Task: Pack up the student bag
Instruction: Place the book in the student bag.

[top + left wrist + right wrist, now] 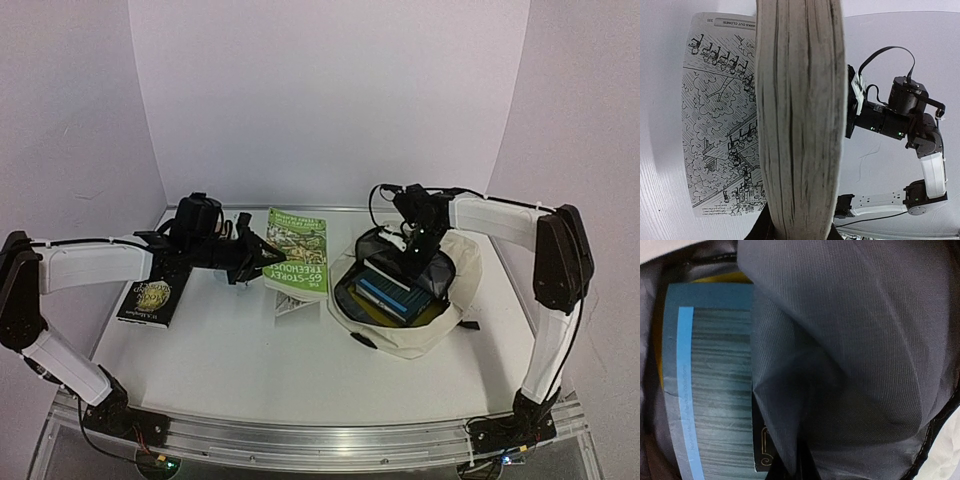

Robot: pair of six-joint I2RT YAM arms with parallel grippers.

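Grey lining [850, 340] was pinched in my clenched right gripper [419, 258] inside the cream student bag [430, 338] at three o'clock on the table [250, 370], and I feared a slip would collapse the mouth against the green Treehouse paperback [298, 252] clamped in my left gripper [262, 258].

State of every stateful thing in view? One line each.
left pincer: shut on green book
right pincer: shut on grey lining of student bag
student bag: unzipped, mouth open
green book: partly open, held
blue book: closed, inside student bag
black book: closed, lying flat
printed page: hanging out of green book
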